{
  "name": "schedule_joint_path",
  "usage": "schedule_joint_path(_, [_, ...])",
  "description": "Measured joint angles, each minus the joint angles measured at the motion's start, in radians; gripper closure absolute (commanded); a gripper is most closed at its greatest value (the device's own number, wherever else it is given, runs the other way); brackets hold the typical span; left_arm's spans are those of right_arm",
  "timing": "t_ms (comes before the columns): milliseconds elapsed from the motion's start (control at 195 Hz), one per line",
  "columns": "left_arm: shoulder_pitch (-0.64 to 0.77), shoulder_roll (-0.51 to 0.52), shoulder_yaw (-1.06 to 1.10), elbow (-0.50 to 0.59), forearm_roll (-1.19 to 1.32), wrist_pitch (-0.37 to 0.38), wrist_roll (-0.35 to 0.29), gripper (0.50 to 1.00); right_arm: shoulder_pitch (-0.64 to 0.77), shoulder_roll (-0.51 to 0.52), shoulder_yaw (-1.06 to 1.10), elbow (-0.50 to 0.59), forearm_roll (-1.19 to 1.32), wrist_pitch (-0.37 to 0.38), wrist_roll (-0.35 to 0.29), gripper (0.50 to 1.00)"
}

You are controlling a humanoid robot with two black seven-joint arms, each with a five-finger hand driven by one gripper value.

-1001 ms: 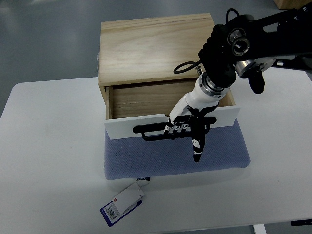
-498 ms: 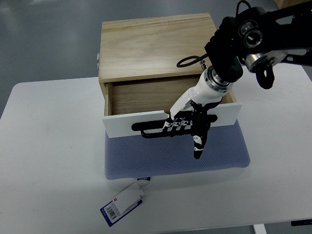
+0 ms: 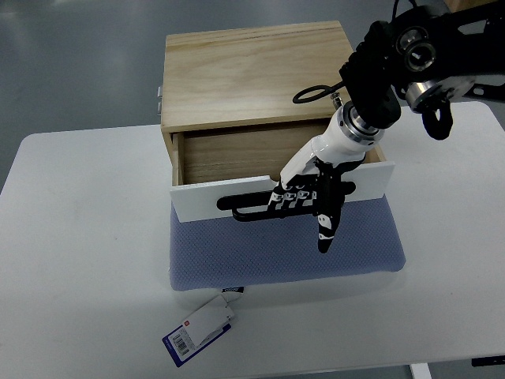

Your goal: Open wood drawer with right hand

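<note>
A light wood box point(image 3: 252, 71) stands at the back of the white table point(image 3: 79, 260). Its drawer point(image 3: 237, 158) is pulled partly out, with a white front panel point(image 3: 205, 201) and a black bar handle point(image 3: 252, 209). My right hand point(image 3: 304, 201) comes in from the upper right and has its fingers curled over the handle, with the thumb pointing down toward the mat. The inside of the drawer shows bare wood. My left arm is out of view.
A blue-grey mat point(image 3: 276, 253) lies under the drawer front. A white and blue tag point(image 3: 199, 330) lies on the table near the front edge. A small metal fitting point(image 3: 158, 93) shows on the box's left side.
The right arm has shifted slightly right and up. The drawer front has moved a little to the right and back; the hand stays on the handle.
</note>
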Motion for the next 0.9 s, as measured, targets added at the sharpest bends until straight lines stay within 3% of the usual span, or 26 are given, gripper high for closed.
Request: schedule_joint_path(898, [0.000, 0.000, 0.000, 0.001, 0.000, 0.000, 0.000, 0.500, 0.090, -0.092, 0.102, -0.002, 0.006, 0.000, 0.002, 0.556])
